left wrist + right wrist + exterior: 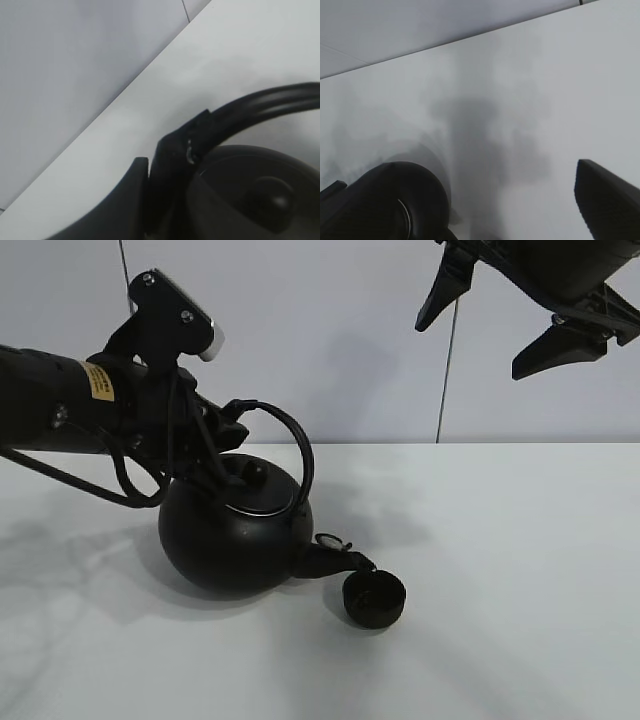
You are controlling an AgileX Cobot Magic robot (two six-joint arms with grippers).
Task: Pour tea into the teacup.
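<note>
Pale wall panels are standing behind a white table [520, 640]. The left gripper [230, 422] is clamping its jaws tight on the arched handle [298, 440] of the black kettle [225, 535], which is tilting with its spout [328, 560] dipping over the rim of the teacup [374, 601]. The teacup is sitting around the middle of the table, just beside the kettle. The right gripper [500, 330] is hanging high over the back right corner, jaws spread wide and gripping nothing.
</note>
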